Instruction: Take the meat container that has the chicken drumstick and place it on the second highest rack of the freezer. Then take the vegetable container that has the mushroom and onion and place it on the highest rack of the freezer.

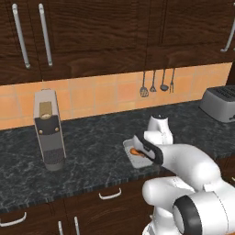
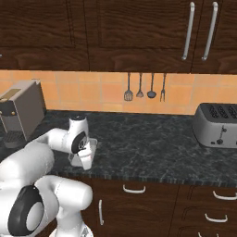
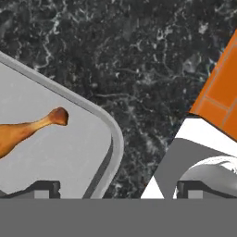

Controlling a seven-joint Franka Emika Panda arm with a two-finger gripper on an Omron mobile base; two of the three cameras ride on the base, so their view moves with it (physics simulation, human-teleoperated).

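I see a shallow grey rectangular meat container with rounded corners [image 1: 131, 151] lying flat on the black marbled stone counter [image 1: 92, 151], near its front edge. Inside it lies the small orange-brown chicken drumstick [image 3: 28, 131], its thin bone end pointing toward the tray's rounded corner; the rest of the tray floor that I can see is bare grey. In the left base view the drumstick [image 1: 136, 152] shows as an orange spot, partly covered by my arm.

My two-finger gripper [image 3: 118, 187] hangs just over the tray's corner with its jaws spread wide and nothing between them; one dark fingertip [image 3: 44, 187] sits above the tray floor, the other above the counter outside the rim.

On the counter to the left stands a tall grey coffee machine [image 1: 48, 128], well apart from the tray. A silver toaster [image 2: 217, 124] sits far to the right. Four dark utensils [image 2: 144, 88] hang on the orange tiled wall [image 1: 92, 96], beneath dark wood cabinets [image 1: 92, 32].
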